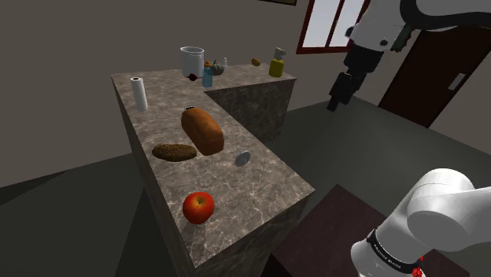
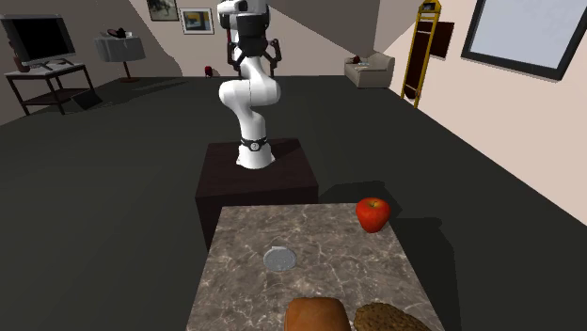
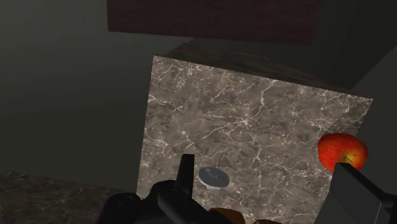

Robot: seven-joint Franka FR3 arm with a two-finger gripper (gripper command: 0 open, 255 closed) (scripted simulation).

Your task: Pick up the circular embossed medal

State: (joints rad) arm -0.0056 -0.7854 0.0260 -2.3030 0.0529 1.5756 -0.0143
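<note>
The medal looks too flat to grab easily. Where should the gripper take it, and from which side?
Probably from straight above, pinching opposite points on the thin rim of the medal: it stands tilted on its edge on the marble counter, a round disc with bare surface around it.

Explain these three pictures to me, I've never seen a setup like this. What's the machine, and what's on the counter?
It is a white robot arm on a dark box, drawn by a simulator. One picture looks down from beside the box, one faces the arm across the stone counter, and one looks along the black gripper. On the counter lie a small grey round medal, a red apple and a brown loaf. The gripper is open, raised clear of the counter, holding nothing.
</note>
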